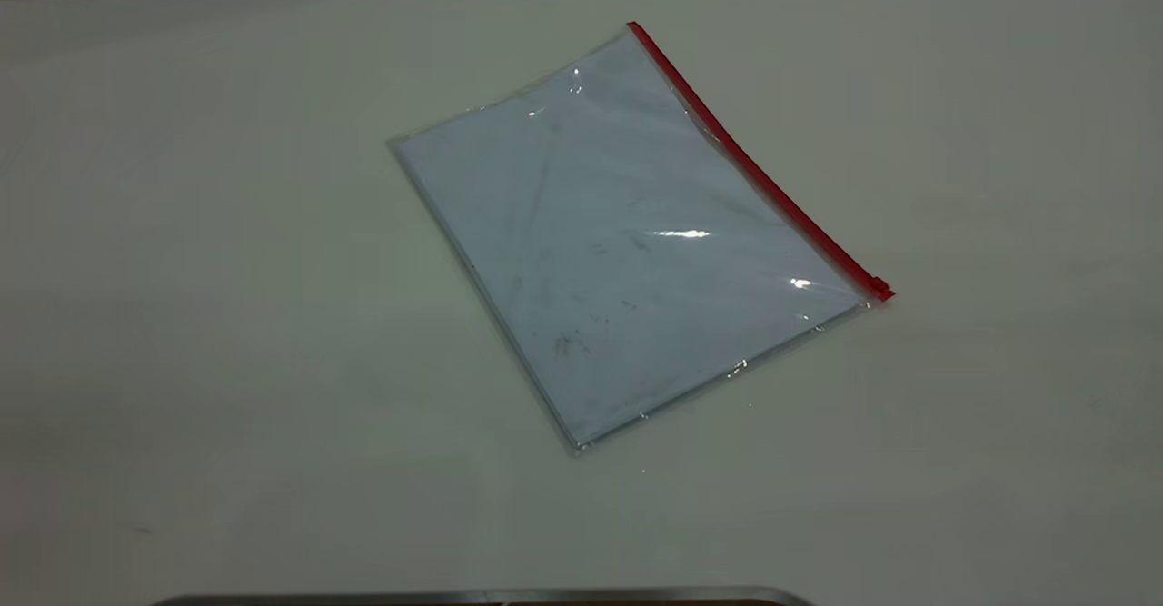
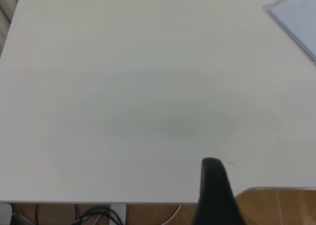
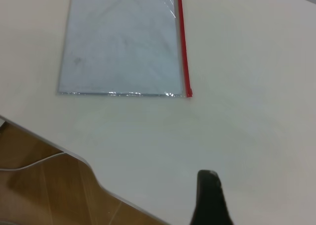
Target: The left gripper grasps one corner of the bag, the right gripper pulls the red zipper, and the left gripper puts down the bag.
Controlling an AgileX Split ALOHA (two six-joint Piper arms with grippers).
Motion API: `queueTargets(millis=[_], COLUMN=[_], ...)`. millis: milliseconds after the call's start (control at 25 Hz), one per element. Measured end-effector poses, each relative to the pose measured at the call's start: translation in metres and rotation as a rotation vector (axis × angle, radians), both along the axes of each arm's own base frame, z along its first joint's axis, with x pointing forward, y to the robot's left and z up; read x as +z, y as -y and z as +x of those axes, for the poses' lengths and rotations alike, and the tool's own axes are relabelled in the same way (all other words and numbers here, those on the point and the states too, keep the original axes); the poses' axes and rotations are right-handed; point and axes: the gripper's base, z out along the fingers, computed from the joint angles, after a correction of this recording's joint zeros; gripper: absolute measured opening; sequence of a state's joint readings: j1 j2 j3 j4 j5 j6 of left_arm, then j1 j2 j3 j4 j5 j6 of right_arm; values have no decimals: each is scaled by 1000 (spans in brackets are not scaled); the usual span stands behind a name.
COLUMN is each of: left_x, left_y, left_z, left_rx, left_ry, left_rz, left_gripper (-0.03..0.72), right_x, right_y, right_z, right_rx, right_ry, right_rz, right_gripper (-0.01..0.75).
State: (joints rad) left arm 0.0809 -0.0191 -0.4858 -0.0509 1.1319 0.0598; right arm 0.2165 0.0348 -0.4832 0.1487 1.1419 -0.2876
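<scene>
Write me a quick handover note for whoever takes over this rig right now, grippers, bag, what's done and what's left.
Left gripper: back at the table's near edge, away from the bag, holding nothing; only one finger shows.
Right gripper: also near the table edge, short of the bag, holding nothing.
Bag: lying flat mid-table, white paper inside, untouched.
Red zipper: along the bag's right edge, slider at the near end.
Done: nothing.
Left: left gripper grasps a corner, right pulls the zipper, left sets the bag down.
</scene>
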Motion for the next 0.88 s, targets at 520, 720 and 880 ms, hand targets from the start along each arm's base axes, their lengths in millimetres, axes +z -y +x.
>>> queueTargets(millis=[520,720,880], left_x=[0,0,0], left_y=[0,0,0], left_z=[0,0,0], left_rx=[1,0,0], left_ry=[0,-2,-2], left_rz=[0,-1,-2], left_gripper=[567,567,567], right_x=[0,-1,-1], right_y=[-1,0,4], right_z=[-4,-3,-3], right_rx=[-265,-361,-424], right_ry=[51,47,43], right_rz=[3,10,25], right_gripper=[561,561,561])
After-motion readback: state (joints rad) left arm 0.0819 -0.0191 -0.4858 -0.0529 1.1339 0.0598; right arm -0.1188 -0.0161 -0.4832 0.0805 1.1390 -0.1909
